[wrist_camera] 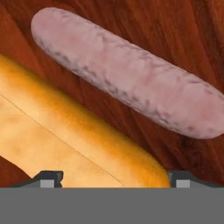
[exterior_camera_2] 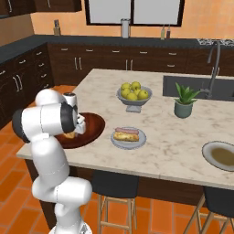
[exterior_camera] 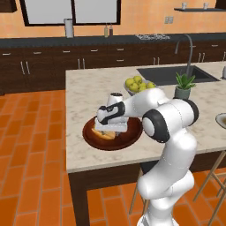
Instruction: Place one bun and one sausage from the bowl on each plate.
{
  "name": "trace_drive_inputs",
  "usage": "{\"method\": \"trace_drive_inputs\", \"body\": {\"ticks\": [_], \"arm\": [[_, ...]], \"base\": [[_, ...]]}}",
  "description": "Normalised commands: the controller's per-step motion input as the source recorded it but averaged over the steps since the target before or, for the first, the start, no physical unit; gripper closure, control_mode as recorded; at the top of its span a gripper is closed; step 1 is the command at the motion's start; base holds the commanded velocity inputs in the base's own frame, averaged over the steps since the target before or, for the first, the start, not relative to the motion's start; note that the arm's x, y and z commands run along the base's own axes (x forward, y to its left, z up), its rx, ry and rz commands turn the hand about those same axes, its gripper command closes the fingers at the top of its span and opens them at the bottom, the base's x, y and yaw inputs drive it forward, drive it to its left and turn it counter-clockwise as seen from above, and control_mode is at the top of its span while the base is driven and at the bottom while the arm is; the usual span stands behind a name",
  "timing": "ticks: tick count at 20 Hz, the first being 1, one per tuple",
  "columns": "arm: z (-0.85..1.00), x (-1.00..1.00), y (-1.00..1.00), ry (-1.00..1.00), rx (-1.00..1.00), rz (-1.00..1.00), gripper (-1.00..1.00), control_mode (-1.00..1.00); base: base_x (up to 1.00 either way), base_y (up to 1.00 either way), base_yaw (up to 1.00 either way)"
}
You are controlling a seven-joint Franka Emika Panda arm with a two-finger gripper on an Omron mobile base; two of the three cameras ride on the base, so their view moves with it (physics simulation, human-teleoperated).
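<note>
Bun (wrist_camera: 74,144) between spread fingers (wrist_camera: 48,178), sausage (wrist_camera: 127,78) beside; right base view: filled plate (exterior_camera_2: 129,138).

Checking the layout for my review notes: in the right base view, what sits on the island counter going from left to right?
Wooden bowl under the robot's hand → plate carrying a bun and sausage → grey pedestal bowl of green apples → potted plant → second plate at the right edge.
</note>
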Motion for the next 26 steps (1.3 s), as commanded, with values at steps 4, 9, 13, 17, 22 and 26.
{"method": "trace_drive_inputs", "body": {"ticks": [4, 9, 13, 17, 22, 26], "arm": [[-0.19, 0.03, 0.0, -0.1, -0.02, -0.02, 1.0, -1.0], [-0.01, -0.01, 0.0, -0.06, 0.0, -0.03, 1.0, -1.0], [0.34, -0.21, -0.03, -0.07, 0.0, -0.12, 1.0, -1.0], [0.4, -0.36, -0.07, -0.08, 0.0, -0.14, 1.0, -1.0], [0.91, -0.87, -0.02, -0.2, 0.01, -0.18, 1.0, -1.0], [0.84, -1.0, -0.29, -0.23, 0.01, -0.1, 1.0, -1.0]], "base": [[0.0, 0.0, 0.0], [0.0, 0.0, 0.0], [0.0, 0.0, 0.0], [0.0, 0.0, 0.0], [0.0, 0.0, 0.0], [0.0, 0.0, 0.0]]}}
